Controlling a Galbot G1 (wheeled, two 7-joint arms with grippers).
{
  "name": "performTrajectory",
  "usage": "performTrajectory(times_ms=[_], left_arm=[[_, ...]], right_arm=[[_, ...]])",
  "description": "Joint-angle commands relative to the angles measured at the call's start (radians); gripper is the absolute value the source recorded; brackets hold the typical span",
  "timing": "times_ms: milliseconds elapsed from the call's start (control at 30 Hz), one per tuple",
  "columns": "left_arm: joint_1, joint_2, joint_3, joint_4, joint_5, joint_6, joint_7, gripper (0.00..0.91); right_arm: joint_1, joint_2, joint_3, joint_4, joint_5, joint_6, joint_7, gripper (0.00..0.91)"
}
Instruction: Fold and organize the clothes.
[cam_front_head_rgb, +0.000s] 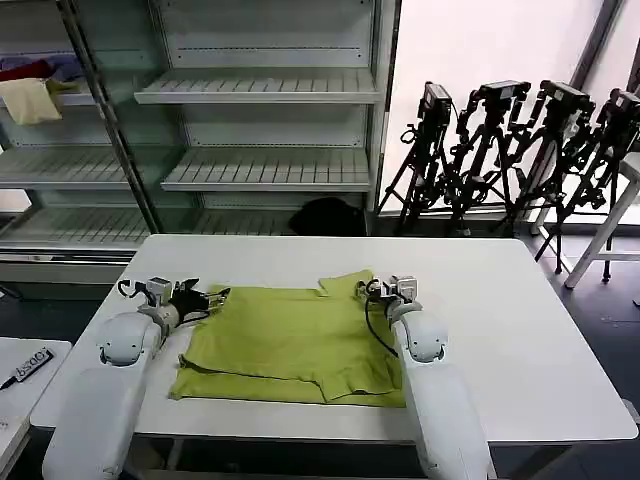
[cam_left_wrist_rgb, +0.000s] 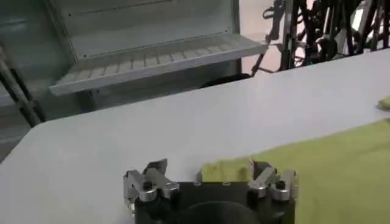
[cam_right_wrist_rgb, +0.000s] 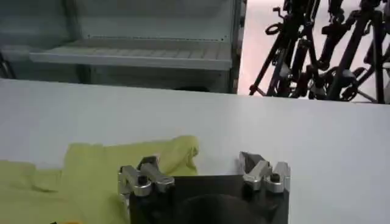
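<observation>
Two open grippers, L & R, flanking rumpled cotton T-shirt.

Head view: the T-shirt's near right corner, toward 5 o'clock, lay hidden under the right arm. The white print patch could not be made out.

Left wrist view: the left gripper body was cut off by the picture's lower edge; the shirt ran out past the right edge, so its far extent was not visible.

Right wrist view: the right gripper base was cut off likewise, and part of the shirt sat hidden behind it.

The shelf cloths at 10 o'clock were cropped by the frame edge.
</observation>
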Motion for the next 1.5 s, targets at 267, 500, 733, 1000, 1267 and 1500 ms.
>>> performTrajectory(times_ms=[267,500,733,1000,1267,1500], left_arm=[[0.003,-0.010,-0.002,0.012,0.009,-0.001,0.005,0.443],[0.010,-0.012,-0.002,0.000,0.008,0.000,0.013,0.020],[0.016,-0.016,0.000,-0.006,0.014,0.001,0.026,0.020],[0.018,-0.016,-0.001,-0.015,0.014,0.001,0.046,0.010],[0.014,-0.019,-0.023,-0.057,-0.069,-0.001,0.014,0.000],[0.036,0.001,-0.041,-0.124,-0.109,-0.001,0.014,0.000]], right_arm=[[-0.007,0.001,-0.007,-0.001,-0.024,0.000,-0.017,0.121],[-0.011,0.001,-0.014,0.014,-0.037,-0.001,-0.022,0.000],[-0.012,-0.003,-0.012,0.018,-0.045,-0.001,-0.022,0.000],[-0.014,-0.002,-0.009,0.030,-0.042,0.000,-0.024,0.000],[-0.025,-0.006,-0.001,0.097,0.055,0.002,0.003,0.000],[-0.065,-0.029,-0.010,0.213,0.084,-0.001,0.009,0.000]])
